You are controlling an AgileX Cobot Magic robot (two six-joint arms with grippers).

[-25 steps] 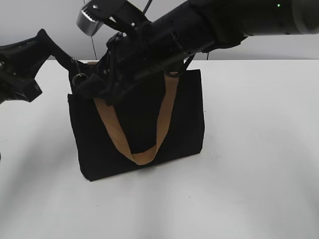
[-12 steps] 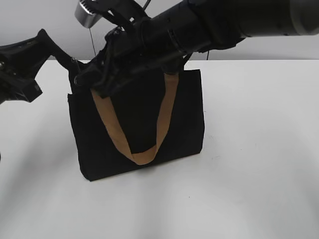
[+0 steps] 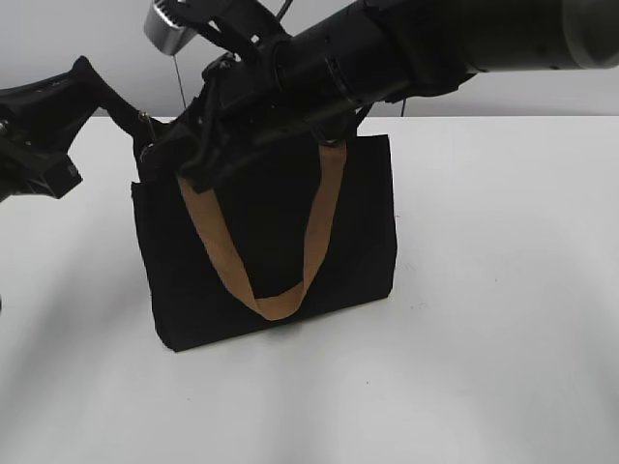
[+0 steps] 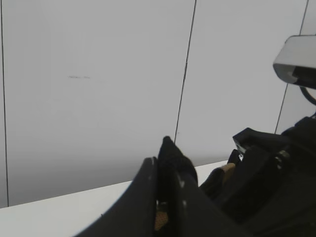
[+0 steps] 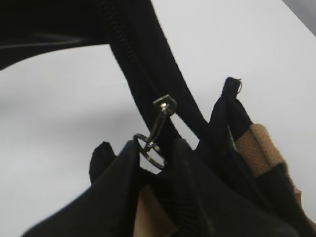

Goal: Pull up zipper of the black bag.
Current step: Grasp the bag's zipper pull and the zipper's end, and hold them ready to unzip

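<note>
Black bag (image 3: 271, 242) stands upright, tan strap drooping down its front; silver zipper (image 5: 157, 129) at its top corner.

Both arms are matte black with rounded, tubular housings. The right arm (image 3: 406, 43) carries a silver-grey camera module (image 3: 169, 24) near its wrist and thin black cables. The left arm (image 3: 44, 121) has angular black links.

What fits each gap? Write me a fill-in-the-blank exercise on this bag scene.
1. The bag standing on the table is ____ in colour.
2. Its strap hanging down the front is ____.
3. In the right wrist view, the zipper ends in a metal ____.

Missing words: black; tan; ring
</note>
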